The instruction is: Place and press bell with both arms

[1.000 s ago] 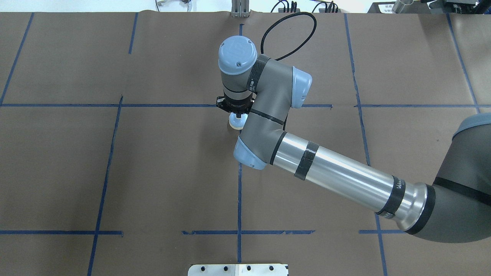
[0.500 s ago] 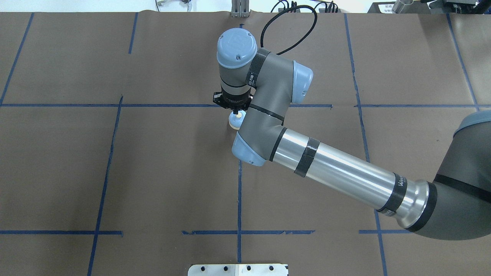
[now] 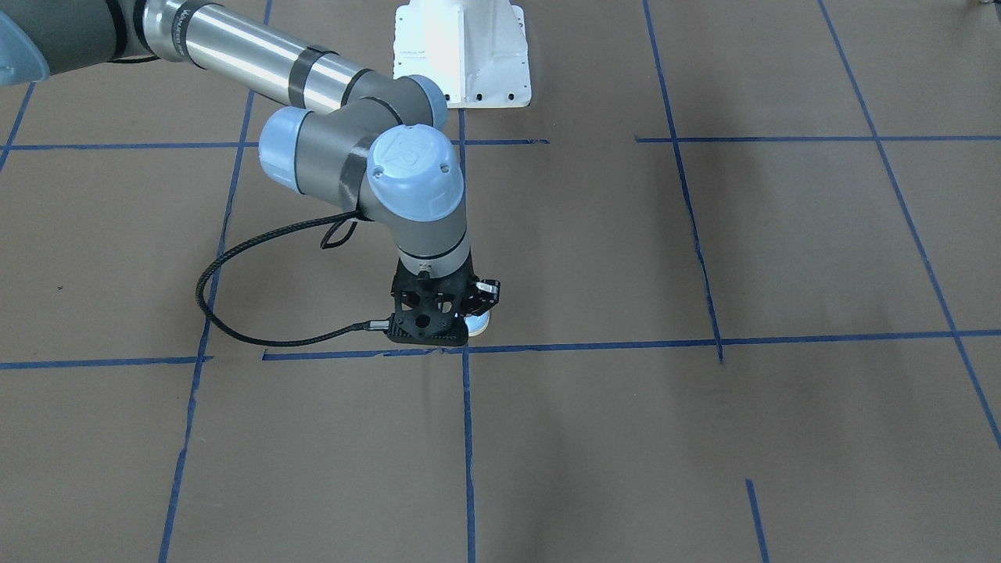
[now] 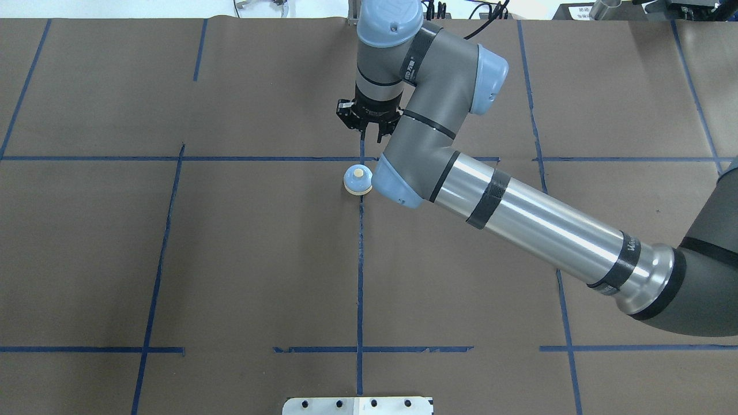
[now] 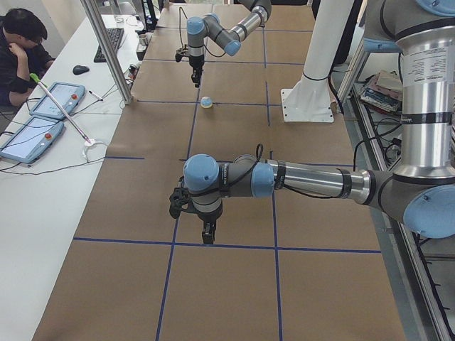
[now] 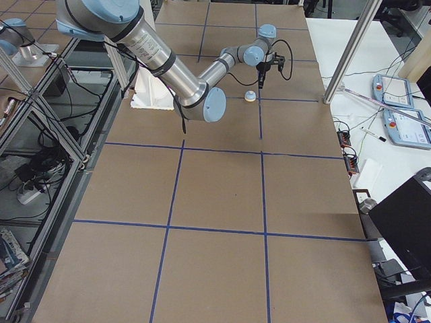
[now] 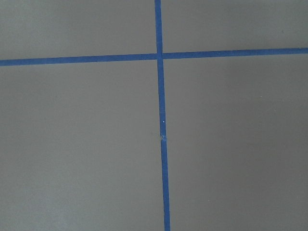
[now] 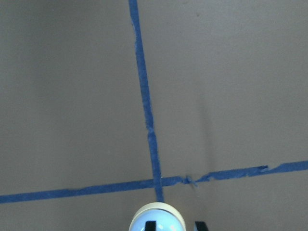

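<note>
The bell (image 4: 357, 178), light-blue dome with cream button, stands free on the brown table beside a blue tape crossing. It also shows in the exterior left view (image 5: 206, 101), the exterior right view (image 6: 250, 95) and at the bottom edge of the right wrist view (image 8: 158, 220). My right gripper (image 4: 371, 136) hangs above and just beyond it, fingers a little apart, holding nothing. In the front view its camera mount hides most of the bell (image 3: 479, 324). My left gripper (image 5: 207, 233) hangs over the table far from the bell. I cannot tell whether it is open or shut.
The white pedestal base (image 3: 461, 55) is bolted at the robot's side of the table. Blue tape lines (image 7: 161, 120) grid the brown cover. An operator (image 5: 21, 50) sits at a white side table with tablets. A metal post (image 5: 106, 50) stands at the table's far edge.
My right gripper has come off the bell's top and moved up and away toward the far side. The bell stays in place and now shows in full.
</note>
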